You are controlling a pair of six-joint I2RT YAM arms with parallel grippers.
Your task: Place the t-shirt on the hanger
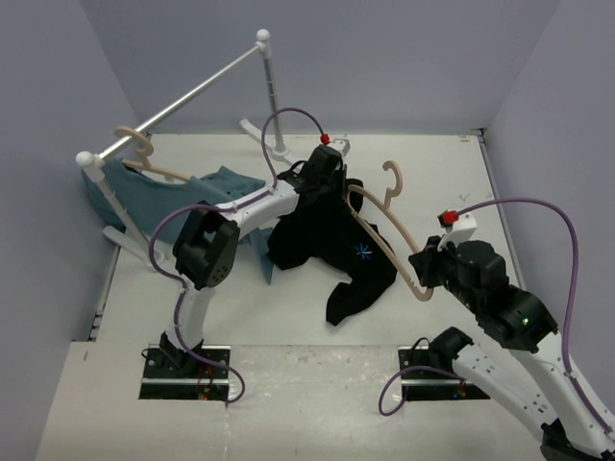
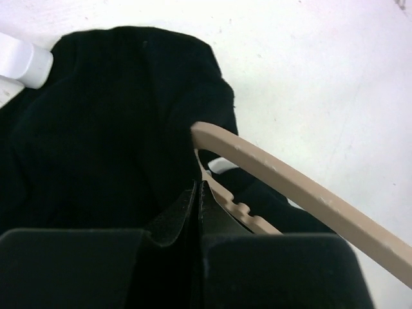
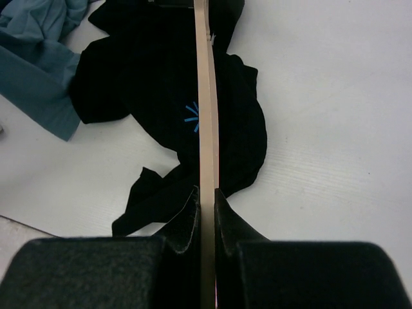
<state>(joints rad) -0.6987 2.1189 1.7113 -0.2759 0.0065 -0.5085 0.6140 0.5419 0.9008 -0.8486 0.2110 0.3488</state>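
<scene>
left end effector [image 2: 197,205]: pinched shut, probably on t-shirt [image 2: 109,122] fabric | right end effector [image 3: 206,203]: clamping the hanger [image 3: 206,116] end | t-shirt crumpled on bench [image 3: 322,129]

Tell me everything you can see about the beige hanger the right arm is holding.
The hanger is pale beige and wood-like, with curved shoulders, a matching hook and notches near one end. The right gripper has its jaws shut on one shoulder, holding it up. Its far end reaches the black t-shirt, beside the left gripper, which looks shut on the cloth.
</scene>
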